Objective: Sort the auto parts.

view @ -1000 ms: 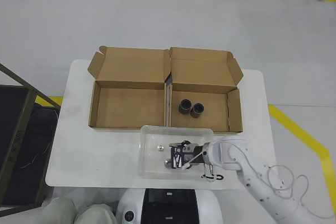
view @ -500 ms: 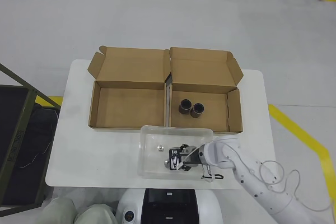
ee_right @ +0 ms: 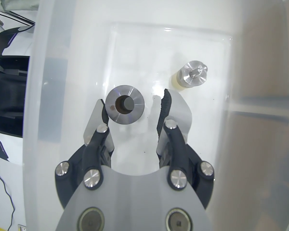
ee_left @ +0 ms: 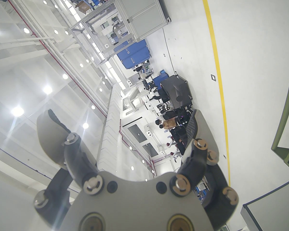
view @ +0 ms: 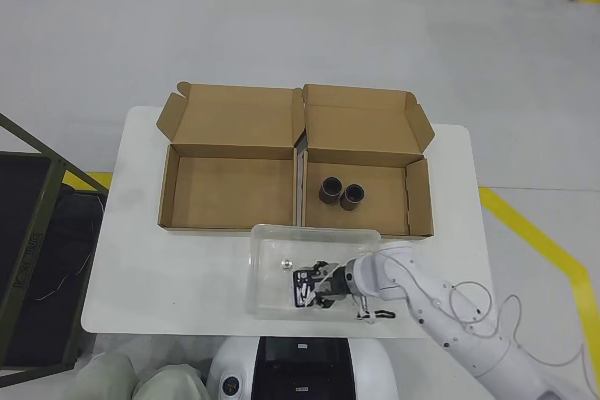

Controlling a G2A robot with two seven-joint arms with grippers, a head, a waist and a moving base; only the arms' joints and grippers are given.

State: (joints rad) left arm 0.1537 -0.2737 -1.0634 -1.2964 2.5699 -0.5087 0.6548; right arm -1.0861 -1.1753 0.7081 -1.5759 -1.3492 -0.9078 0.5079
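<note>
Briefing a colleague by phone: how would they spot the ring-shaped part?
The white table carries a clear tray nearest the robot. Inside, the grey ring lies between the right end effector's open fingers. Unlike the smaller silver stud beside it, it has a central hole.

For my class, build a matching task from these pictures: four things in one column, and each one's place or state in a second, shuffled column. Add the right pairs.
Things
1. grey ring
2. silver stud
3. dark sleeves
4. right gripper

Places or states
A. in a cardboard box
B. open, over the clear tray
C. in the tray, between the jaws
D. in the tray, outside the jaws

Pairs: 1-C, 2-D, 3-A, 4-B
</note>
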